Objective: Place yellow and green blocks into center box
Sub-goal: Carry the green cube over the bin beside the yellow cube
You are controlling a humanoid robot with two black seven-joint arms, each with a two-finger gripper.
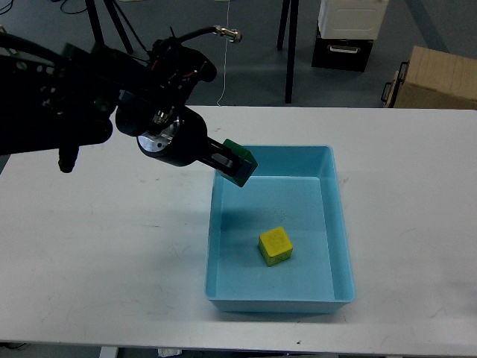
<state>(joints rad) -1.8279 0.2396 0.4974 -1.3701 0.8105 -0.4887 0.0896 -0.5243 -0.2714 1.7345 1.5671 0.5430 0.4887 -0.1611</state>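
While my left tool (237, 165) grips the green block (241, 159) between closed fingers just over the far-left corner of the light-blue tray (343, 224), the open floor lies down and right, beside the yellow block (275, 245) already inside.

White tabletop (89, 261), matte, spans the full width of the head view. Floor behind it grey-blue. Brown wooden cabinet (440, 78) at far right, past the tabletop's back edge, dark handle on its left side. Black case (341, 52) on the floor, white container (352, 16) stacked on top. Dark stand leg (287, 52) upright just left of the case; tripod legs (112, 26) upper left.
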